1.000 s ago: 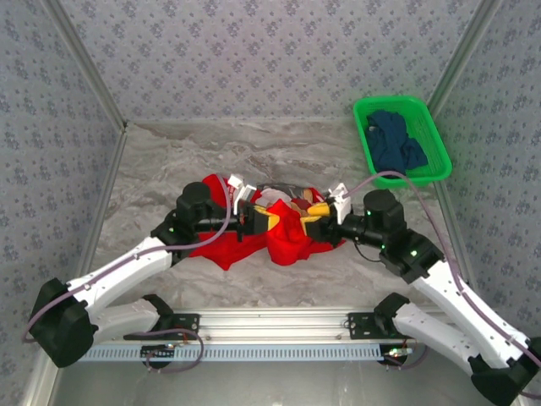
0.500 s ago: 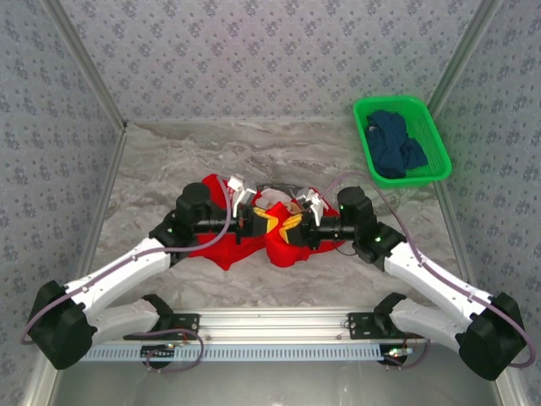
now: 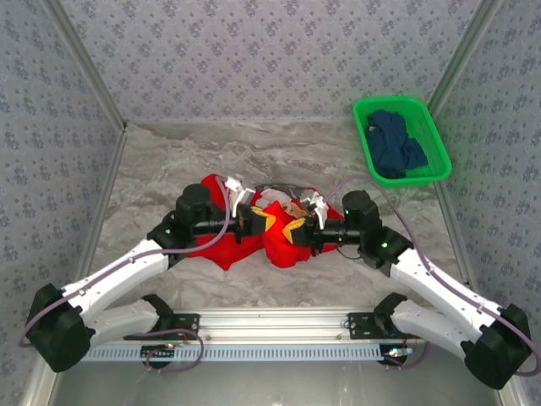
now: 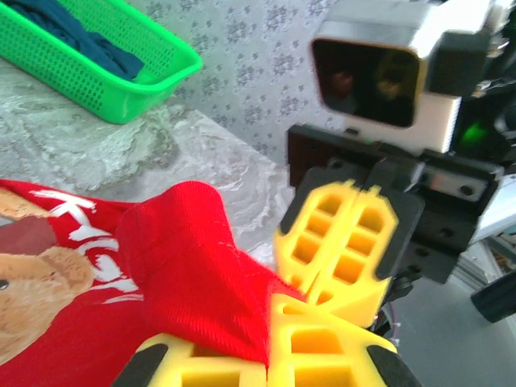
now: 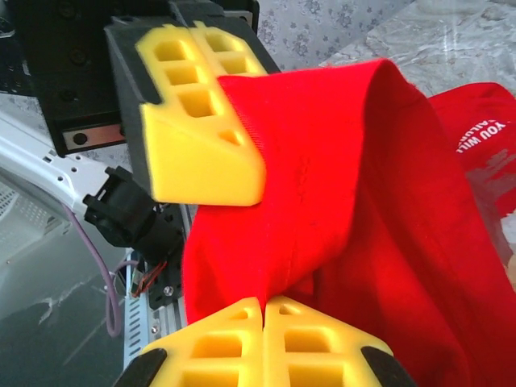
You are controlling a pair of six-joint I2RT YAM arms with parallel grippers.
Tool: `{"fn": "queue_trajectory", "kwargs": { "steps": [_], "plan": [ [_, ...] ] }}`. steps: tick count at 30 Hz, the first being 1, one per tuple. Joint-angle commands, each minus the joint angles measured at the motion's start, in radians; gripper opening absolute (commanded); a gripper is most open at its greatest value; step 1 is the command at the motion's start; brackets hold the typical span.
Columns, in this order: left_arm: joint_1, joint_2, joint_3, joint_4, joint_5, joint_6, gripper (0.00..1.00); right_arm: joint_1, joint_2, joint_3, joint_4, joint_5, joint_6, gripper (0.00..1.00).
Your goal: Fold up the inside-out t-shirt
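Patterned grey wallpaper covers the walls [image 3: 254, 51] that close in a marbled grey counter [image 3: 169, 152], with an aluminium rail [image 3: 279, 326] along its near edge.

2 white and black arms reach inward from that rail. The left arm [image 3: 127, 266] and the right arm [image 3: 423, 275] meet nose to nose over the middle of the counter.

Between them lies the inside-out t-shirt [image 3: 283, 241], a bright red heap bunched at the centre of the counter, with part of it spread flat under the left arm's wrist.

At the far right corner sits a green basket [image 3: 389, 100], well apart from the shirt, and a dark navy garment [image 3: 396, 145] is crumpled inside it.

The left gripper [image 3: 254, 222] is closed. In the left wrist view its yellow fingers [image 4: 322, 339] press together on a raised fold of the red cloth.

The right gripper [image 3: 308, 227] faces it, just beside it. In the right wrist view its 2 yellow fingers [image 5: 218, 339] meet at the bottom edge, with a loop of red fabric pinched where they join. That loop arches up to the left gripper's fingers above.

On the shirt in the left wrist view, a brown bear print [image 4: 32, 298] shows beside slanted white lettering [image 4: 89, 242].
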Motion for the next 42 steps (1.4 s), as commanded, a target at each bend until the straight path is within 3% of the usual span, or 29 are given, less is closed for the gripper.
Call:
{"fn": "queue_trajectory", "kwargs": {
  "steps": [1, 8, 12, 17, 21, 26, 29, 31, 33, 35, 38, 42],
  "plan": [
    [0.007, -0.025, 0.021, -0.04, -0.082, 0.04, 0.0, 0.004, -0.039, 0.065, -0.102, 0.061, -0.052, 0.0],
    [0.008, -0.017, 0.037, -0.122, -0.165, 0.059, 0.38, 0.039, -0.004, 0.12, -0.003, 0.137, 0.05, 0.0],
    [0.006, -0.038, 0.042, -0.168, -0.195, 0.061, 0.51, 0.093, 0.035, 0.163, -0.015, 0.242, 0.065, 0.0],
    [-0.006, -0.117, 0.008, -0.17, -0.2, 0.051, 0.62, 0.143, 0.09, 0.256, -0.109, 0.397, 0.087, 0.0],
    [-0.037, -0.15, -0.035, -0.099, -0.199, 0.055, 0.66, 0.147, 0.12, 0.281, -0.093, 0.402, 0.133, 0.0],
    [-0.049, -0.058, 0.015, -0.089, -0.178, 0.095, 0.62, 0.147, 0.137, 0.287, -0.055, 0.348, 0.17, 0.0],
    [-0.05, -0.003, 0.044, -0.057, -0.163, 0.091, 0.52, 0.147, 0.148, 0.293, -0.047, 0.314, 0.186, 0.0],
    [-0.051, 0.033, 0.062, -0.035, -0.157, 0.086, 0.32, 0.143, 0.151, 0.287, -0.038, 0.272, 0.21, 0.0],
    [-0.049, 0.047, 0.07, -0.029, -0.153, 0.084, 0.0, 0.128, 0.142, 0.281, -0.03, 0.252, 0.227, 0.0],
    [-0.038, 0.03, 0.048, -0.005, -0.129, 0.074, 0.0, 0.096, 0.117, 0.272, -0.051, 0.249, 0.235, 0.04],
    [0.002, -0.034, -0.029, 0.081, -0.063, 0.051, 0.0, 0.006, 0.043, 0.238, -0.159, 0.273, 0.24, 0.36],
    [0.036, -0.092, -0.118, 0.179, -0.022, 0.039, 0.0, -0.089, 0.002, 0.149, -0.28, 0.342, 0.303, 0.44]
  ]
}}
